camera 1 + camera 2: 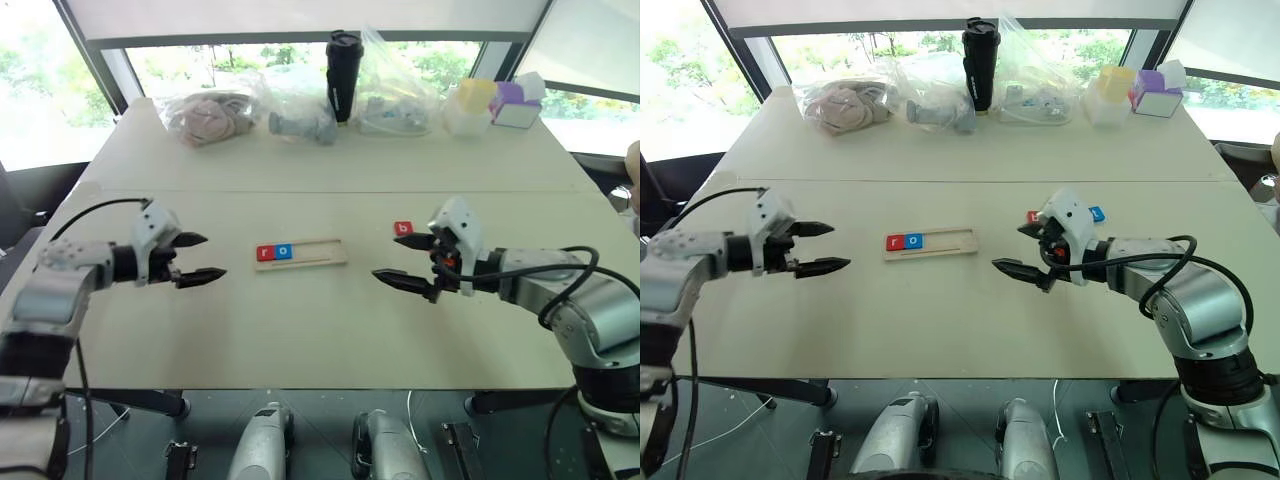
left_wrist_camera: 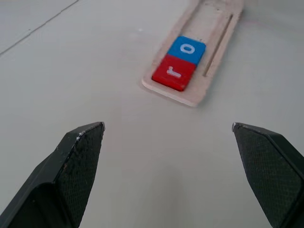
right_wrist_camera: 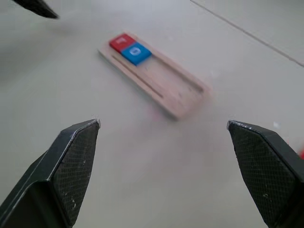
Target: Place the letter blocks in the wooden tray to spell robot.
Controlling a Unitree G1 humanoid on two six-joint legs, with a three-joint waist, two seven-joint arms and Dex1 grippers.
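The long pale-wood tray [image 1: 301, 252] lies mid-tabletop in my head view, a red "r" tile [image 1: 265, 253] and blue "o" tile [image 1: 284, 251] touching at its left end. The left gripper [image 1: 198, 257] and right gripper [image 1: 405, 262] hover on either side, both spread and empty. A red "b" tile [image 1: 403, 229] lies near the right one. My left wrist view faces the tray's filled end; the right wrist view shows its bare end nearer.
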